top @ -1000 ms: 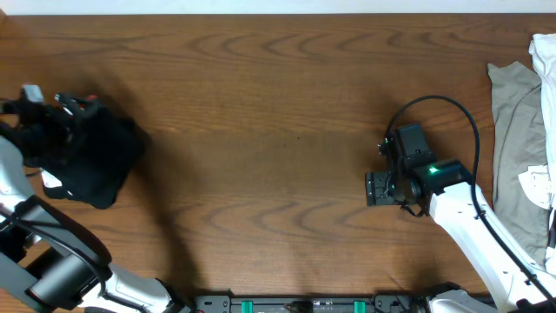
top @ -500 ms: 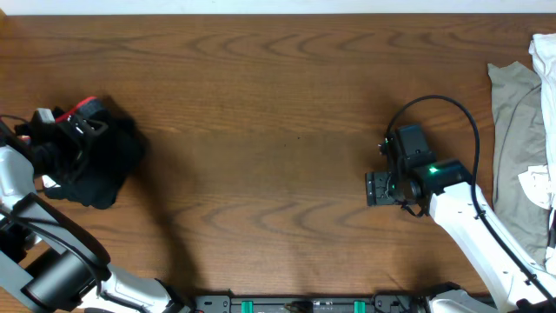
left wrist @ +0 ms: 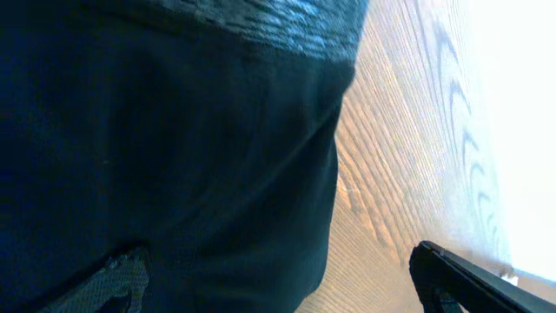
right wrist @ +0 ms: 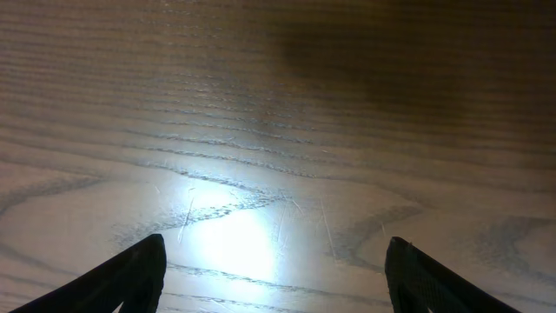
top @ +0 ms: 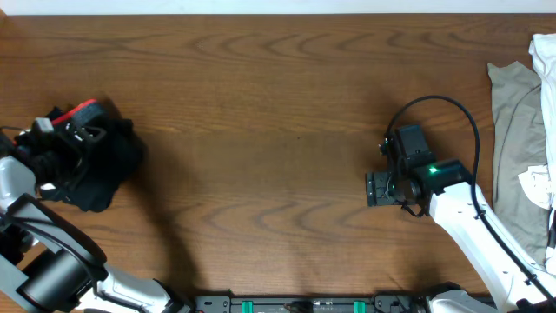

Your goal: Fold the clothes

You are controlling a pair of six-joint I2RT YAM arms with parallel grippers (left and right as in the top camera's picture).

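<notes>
Left arm comes in at the table's left edge. Left gripper (left wrist: 278, 280) has its 2 fingers spread wide over the bunched black pants (top: 102, 158), not clamped. Right gripper (right wrist: 274, 280) is mid-right, open, hovering over the wood table (top: 278, 96). Grey-beige tops (top: 512, 148) sit at the right edge.

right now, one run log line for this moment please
task: fold clothes | left jaws: open over bunched black fabric pants, far left | right jaws: open over bare brown wooden table | grey-beige fabric top: right edge, untouched
</notes>
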